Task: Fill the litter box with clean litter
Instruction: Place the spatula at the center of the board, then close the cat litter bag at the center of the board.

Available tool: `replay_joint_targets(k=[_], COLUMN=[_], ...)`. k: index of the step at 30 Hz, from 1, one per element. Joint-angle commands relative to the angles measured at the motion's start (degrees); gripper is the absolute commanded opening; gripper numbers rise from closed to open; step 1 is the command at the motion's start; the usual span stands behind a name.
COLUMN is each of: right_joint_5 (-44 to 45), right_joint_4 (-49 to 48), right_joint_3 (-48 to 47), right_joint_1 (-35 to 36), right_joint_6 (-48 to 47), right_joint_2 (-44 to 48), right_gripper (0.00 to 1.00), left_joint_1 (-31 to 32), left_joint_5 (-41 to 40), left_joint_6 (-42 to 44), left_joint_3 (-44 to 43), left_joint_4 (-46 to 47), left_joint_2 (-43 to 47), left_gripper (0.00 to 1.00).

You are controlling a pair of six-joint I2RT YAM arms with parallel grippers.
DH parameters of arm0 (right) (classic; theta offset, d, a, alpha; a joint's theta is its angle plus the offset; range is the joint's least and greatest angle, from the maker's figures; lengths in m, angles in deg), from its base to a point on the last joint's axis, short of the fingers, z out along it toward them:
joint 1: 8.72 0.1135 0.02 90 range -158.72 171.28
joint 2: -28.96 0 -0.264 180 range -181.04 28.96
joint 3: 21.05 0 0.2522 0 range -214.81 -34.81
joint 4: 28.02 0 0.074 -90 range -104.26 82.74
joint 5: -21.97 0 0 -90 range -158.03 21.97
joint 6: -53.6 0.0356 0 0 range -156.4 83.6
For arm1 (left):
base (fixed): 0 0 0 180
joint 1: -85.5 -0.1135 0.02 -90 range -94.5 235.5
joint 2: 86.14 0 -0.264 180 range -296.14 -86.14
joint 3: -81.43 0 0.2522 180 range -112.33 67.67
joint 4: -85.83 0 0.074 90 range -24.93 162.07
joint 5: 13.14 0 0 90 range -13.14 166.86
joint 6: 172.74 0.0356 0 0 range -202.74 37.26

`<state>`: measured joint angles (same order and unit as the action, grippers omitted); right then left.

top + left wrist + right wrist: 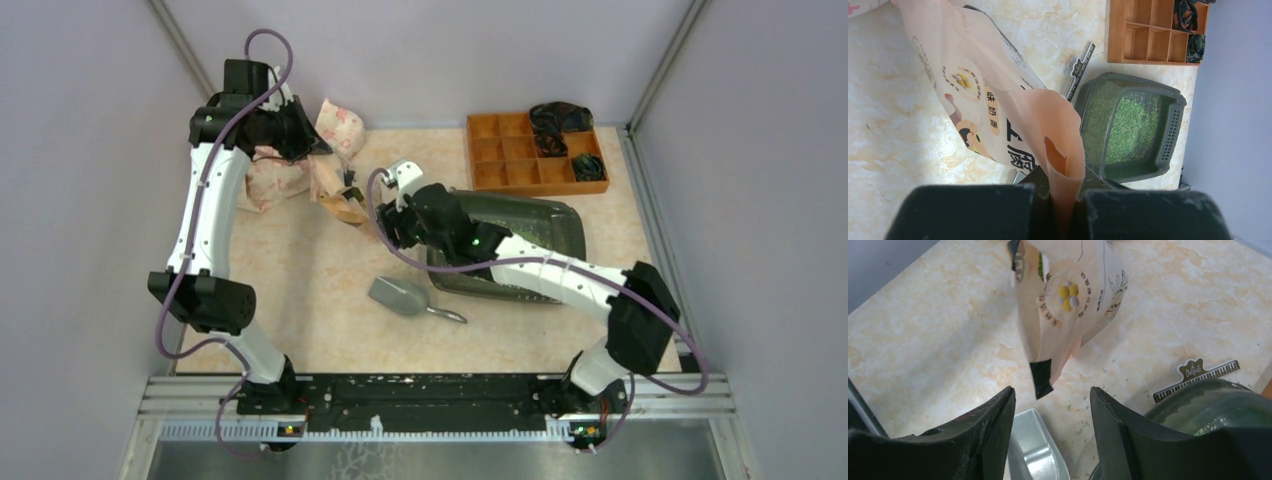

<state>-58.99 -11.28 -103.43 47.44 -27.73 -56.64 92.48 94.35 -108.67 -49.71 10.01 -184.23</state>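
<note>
Pale lilac walls (pixel 90 200) around a beige marble-patterned tabletop (pixel 300 270), soft even light.

This is looking like a robotics lab test cell, not a home. Plain lilac wall panels (pixel 80 200) are boxing in a marble-patterned surface (pixel 300 300) on three sides. A left arm (pixel 205 210) and a right arm (pixel 560 280), both trailing purple cables, are standing bolted to an aluminium rail (pixel 440 405) at its near edge. Household props are sitting around them: a litter box (pixel 560 222), a printed paper bag (pixel 1068 295), a metal scoop (pixel 398 296) and an orange organiser tray (pixel 490 150).
</note>
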Motion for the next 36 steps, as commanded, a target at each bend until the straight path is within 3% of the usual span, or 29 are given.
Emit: replay_joint_targets(k=[1,12,17,18,23,24,31,36], right_joint_5=[-5.52,-3.82,-1.94,-2.06,-2.19,-1.63,-3.79,-4.66], right_joint_4=[0.28,0.74,4.2,4.89,7.04,7.49,15.7,16.32], right_joint_3=[-6.15,-11.68,-16.82,-17.77,-20.43,-20.88,-34.34,-43.25], right_joint_1=[-1.4,-0.73,-0.53,-0.53,-0.31,-0.2,-0.13,0.48], right_joint_6=[-2.44,-2.9,-2.97,-2.95,-3.31,-3.57,-5.09,-6.43], right_joint_2=[-4.66,-8.88,-13.3,-14.31,-15.99,-15.81,-14.96,-18.08], right_gripper=[0.56,0.57,0.52,0.5,0.04,0.0,0.0,0.0], left_joint_1=[-0.04,-0.04,-0.04,-0.04,-0.04,-0.04,-1.12,-1.55], left_joint_5=[1.75,2.37,3.14,3.29,3.41,3.22,-3.93,-2.1], left_joint_6=[-0.41,-0.73,-0.79,-0.79,-0.4,-0.21,2.79,2.21], left_joint_3=[-1.02,-0.65,0.46,0.48,0.44,0.41,-0.91,0.23], left_joint_4=[3.88,4.29,4.95,5.01,4.68,4.55,2.26,4.02], left_joint_2=[3.58,3.77,4.42,4.44,4.74,4.79,3.58,3.73], left_gripper=[0.0,0.0,0.0,0.0,0.0,0.0,0.0,0.0])
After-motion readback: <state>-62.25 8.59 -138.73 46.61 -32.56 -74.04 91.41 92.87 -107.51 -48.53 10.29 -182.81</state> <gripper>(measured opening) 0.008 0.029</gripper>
